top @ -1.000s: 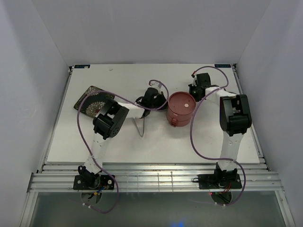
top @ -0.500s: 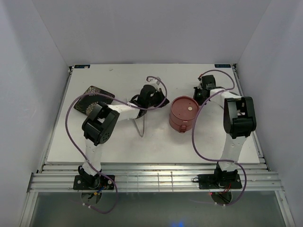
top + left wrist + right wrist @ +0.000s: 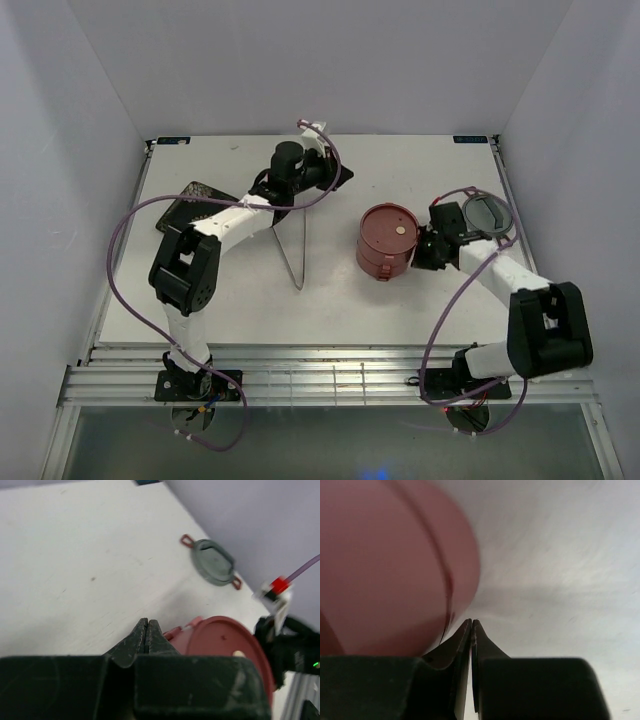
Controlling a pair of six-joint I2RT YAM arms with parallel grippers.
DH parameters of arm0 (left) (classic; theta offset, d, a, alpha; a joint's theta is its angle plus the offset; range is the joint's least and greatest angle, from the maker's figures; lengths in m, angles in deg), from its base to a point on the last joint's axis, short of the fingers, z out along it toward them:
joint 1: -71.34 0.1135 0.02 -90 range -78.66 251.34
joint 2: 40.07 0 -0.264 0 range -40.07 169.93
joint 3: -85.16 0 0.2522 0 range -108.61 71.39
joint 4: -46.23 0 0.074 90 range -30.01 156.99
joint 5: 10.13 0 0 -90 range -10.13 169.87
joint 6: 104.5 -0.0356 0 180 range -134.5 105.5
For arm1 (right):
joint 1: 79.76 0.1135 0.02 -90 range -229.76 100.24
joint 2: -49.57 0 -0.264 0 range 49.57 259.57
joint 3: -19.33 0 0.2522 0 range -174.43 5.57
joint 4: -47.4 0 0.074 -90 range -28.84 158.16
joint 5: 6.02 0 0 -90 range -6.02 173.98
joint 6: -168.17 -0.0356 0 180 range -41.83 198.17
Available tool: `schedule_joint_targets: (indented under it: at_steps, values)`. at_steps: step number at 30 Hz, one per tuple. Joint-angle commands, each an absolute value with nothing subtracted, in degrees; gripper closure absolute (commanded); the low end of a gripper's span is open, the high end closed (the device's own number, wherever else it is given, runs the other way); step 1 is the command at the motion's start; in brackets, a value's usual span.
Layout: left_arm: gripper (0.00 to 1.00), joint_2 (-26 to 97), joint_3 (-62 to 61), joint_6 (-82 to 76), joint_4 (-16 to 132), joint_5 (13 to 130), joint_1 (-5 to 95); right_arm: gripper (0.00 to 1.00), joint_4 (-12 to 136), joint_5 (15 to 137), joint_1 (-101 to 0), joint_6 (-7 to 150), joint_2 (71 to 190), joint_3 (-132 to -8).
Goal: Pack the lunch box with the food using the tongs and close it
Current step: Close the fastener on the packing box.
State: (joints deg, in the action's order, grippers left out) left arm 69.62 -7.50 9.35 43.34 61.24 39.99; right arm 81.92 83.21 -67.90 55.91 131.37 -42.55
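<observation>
Sitting just right of the lidded lunch box (image 3: 384, 238), the right pincer (image 3: 471, 626) is pressed together; so is the left pincer (image 3: 146, 629), just beyond the tongs (image 3: 298, 255).

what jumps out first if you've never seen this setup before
The dusty-red lunch box, lid on, stands right of centre on the white table, with the right end effector shut close beside it. Thin silver tongs lie to the box's left, held by nothing. A grey round lid with red tabs lies apart at the far right.
</observation>
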Motion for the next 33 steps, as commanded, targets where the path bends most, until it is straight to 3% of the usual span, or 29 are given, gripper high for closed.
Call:
schedule_joint_targets:
  at_steps: [1, 9, 19, 27, 33]
  values:
    - [1.0, 66.19, -12.45, 7.29, 42.85, 49.13, 39.27, 0.92, 81.29, 87.14, -62.72, 49.61, 122.91, -35.68]
    - [1.0, 66.71, -10.08, 6.59, 39.95, 46.56, 34.87, 0.92, 73.49, 90.84, -61.22, 49.78, 118.29, -32.22]
    - [1.0, 70.93, -6.13, 6.24, 36.7, 46.03, 32.67, 0.92, 65.57, 83.99, -61.57, 52.94, 134.72, -42.41]
    - [1.0, 75.5, -6.83, 4.66, 37.05, 48.93, 32.67, 0.92, 66.52, 78.71, -66.83, 58.47, 143.69, -51.11]
    - [1.0, 79.89, -6.31, 5.71, 37.84, 52.53, 32.76, 0.92, 73.2, 79.15, -65.1, 59.45, 138.71, -48.32]
